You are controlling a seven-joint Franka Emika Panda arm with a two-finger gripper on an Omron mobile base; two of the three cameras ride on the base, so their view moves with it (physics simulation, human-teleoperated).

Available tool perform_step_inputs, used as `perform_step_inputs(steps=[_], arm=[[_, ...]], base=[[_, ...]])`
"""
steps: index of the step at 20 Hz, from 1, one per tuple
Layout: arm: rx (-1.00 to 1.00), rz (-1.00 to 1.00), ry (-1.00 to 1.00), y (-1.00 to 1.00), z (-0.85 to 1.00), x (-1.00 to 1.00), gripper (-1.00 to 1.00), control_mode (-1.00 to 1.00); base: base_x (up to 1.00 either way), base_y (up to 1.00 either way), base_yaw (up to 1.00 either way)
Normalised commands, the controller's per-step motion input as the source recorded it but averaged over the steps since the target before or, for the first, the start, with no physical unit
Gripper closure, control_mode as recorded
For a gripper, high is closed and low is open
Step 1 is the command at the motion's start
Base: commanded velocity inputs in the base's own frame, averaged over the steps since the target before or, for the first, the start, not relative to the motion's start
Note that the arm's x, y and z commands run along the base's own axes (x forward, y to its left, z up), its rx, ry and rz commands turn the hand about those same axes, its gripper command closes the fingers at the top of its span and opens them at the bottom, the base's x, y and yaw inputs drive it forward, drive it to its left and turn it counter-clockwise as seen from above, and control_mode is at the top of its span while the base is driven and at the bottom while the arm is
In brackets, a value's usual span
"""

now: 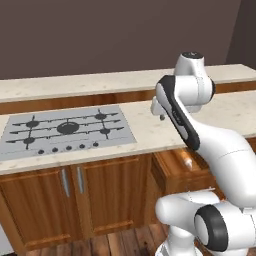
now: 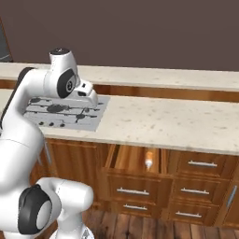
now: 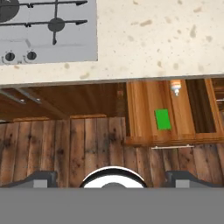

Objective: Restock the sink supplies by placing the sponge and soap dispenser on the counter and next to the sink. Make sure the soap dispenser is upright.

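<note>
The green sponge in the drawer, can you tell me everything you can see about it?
The sponge is a small, flat, bright green rectangle with plain, smooth-looking faces; any yellow layer is hidden from here. It lies flat on the wooden floor of the open drawer, near the middle, towards the drawer's front. The soap dispenser lies farther back in the same drawer, apart from it. Nothing touches the sponge except the drawer floor under it.

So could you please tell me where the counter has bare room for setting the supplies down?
The counter is bare from the right edge of the stovetop rightward, directly above the open drawer. Its raised back ledge is bare too. The crowded spot is the drawer itself, holding the sponge and soap dispenser.
</note>
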Motion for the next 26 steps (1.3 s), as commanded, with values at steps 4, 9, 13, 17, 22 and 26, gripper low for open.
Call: perform_step_inputs(steps=[4, 9, 13, 17, 22, 26], arm=[[0.00, 0.00, 0.00, 0.00, 0.00, 0.00, -1.00, 1.00], [0.00, 0.00, 0.00, 0.00, 0.00, 0.00, -1.00, 1.00], [0.00, 0.00, 0.00, 0.00, 0.00, 0.00, -1.00, 1.00], [0.00, 0.00, 0.00, 0.00, 0.00, 0.00, -1.00, 1.00], [-0.03, 0.00, 0.01, 0.00, -0.20, 0.00, -1.00, -1.00], [-0.02, -0.01, 0.01, 0.11, -0.91, 0.10, -1.00, -1.00]], base=[[-0.17, -0.89, -0.02], [0.00, -0.85, 0.00], [0.00, -0.53, 0.01], [-0.23, -0.05, 0.02], [-0.03, 0.00, 0.00], [0.00, 0.00, 0.00]])
